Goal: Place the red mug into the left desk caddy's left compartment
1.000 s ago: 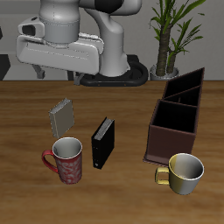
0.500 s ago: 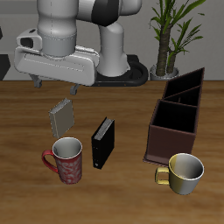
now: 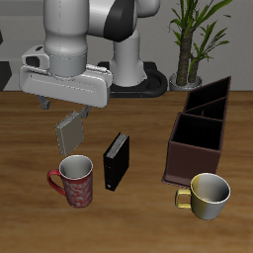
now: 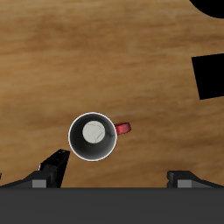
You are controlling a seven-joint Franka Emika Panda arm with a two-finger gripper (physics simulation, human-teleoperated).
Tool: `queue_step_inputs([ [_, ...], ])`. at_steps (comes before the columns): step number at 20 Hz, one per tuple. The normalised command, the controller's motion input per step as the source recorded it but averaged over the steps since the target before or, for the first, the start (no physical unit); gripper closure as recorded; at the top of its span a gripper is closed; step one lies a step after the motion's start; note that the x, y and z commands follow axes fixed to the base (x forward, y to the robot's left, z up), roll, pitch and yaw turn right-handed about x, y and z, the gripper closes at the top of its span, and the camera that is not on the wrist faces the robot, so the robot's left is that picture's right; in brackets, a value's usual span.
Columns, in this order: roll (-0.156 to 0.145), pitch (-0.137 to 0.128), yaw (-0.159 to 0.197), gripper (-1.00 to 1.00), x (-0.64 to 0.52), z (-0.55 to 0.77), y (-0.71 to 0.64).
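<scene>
From the exterior view we see the gripper [image 3: 63,107] hanging above the table [image 3: 138,109], its two fingers spread apart and holding nothing. Below it, nearer the table's front edge, the red mug [image 3: 75,181] stands upright on the wood, handle pointing away from the black box [image 3: 117,160] that stands just beside it. A small grey box [image 3: 69,128] lies tilted between the gripper and the mug. Well apart from the mug, across the table, stands the caddy [image 3: 201,130], long and dark brown, with dividers splitting it into sections. A gold mug [image 3: 207,195] stands upright at the caddy's front end, near it. A potted plant [image 3: 189,40] rises behind the caddy at the table's back.

From the wrist view we look straight down into the red mug [image 4: 93,137]: its round rim and pale inside show, with the red handle sticking out to one side. Both fingertips [image 4: 54,166] appear apart, the mug lying clear of them, untouched. The black box [image 4: 208,76] shows as a dark slanted shape, close to the mug.
</scene>
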Motion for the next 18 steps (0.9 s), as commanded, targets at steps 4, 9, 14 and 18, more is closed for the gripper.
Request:
queue_step_inputs([
  [4,-0.031,0.002,-0.036,-1.00,-0.05,-0.16,-0.06],
  [9,-0.020,-0.008,-0.027,-1.00,-0.14,-0.15,-0.13],
  [14,-0.013,-0.003,-0.011,-1.00,-0.03,-0.18,-0.06],
  [18,-0.008,-0.008,-0.004,-1.00,-0.06,-0.23,-0.08],
])
